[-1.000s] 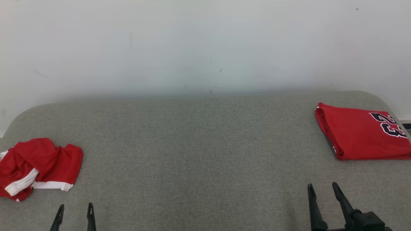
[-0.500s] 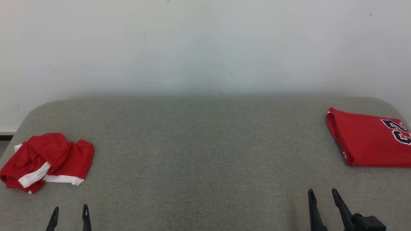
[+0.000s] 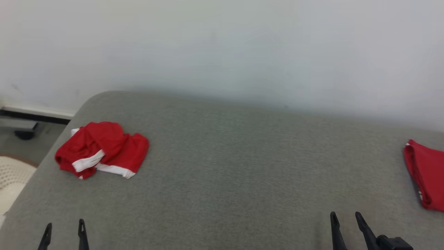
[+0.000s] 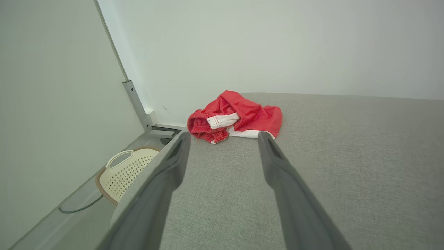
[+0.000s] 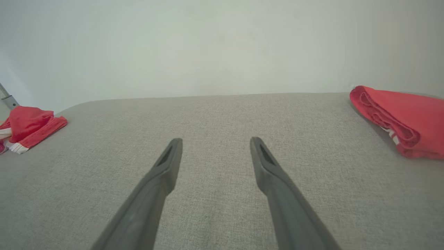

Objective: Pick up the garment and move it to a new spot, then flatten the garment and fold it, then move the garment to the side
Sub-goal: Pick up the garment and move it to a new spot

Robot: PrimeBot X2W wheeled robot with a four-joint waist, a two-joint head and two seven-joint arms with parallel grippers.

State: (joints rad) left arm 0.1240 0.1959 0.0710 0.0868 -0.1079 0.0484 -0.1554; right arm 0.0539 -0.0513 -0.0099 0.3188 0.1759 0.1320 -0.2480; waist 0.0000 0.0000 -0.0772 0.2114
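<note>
We see the garment [image 3: 102, 149] lying in a crumpled heap near the far left corner of the grey cushion [image 3: 229, 166], close to its rounded edge but wholly on it. It is bright red with white bands: one white strip runs across the front of the heap and a second lines the hem nearest us. In the left wrist view a gathered, ribbed red edge, which looks like a waistband, bulges at the heap's left end, and stitching shows along the white strip. The cloth is bunched and doubled over itself, so we cannot tell its full shape. Our left gripper [image 3: 65, 225] is at the near left part of the cushion, its two fingers spread apart and holding nothing; the garment lies beyond its tips, well apart from them. Our right gripper [image 3: 345, 214] is at the near right part, fingers likewise parted and empty, with bare cushion between them. At the cushion's right end lies a folded piece [image 3: 425, 173] of red cloth, cut off by the head view's edge; the right wrist view shows its stacked layers at the fold and a bit of white trim. A pale wall [image 3: 222, 52] rises behind the cushion. Off the cushion's left side, down on the floor [image 4: 79, 222], stands a cream basket [image 4: 128, 166] with a perforated wall and a handle.
</note>
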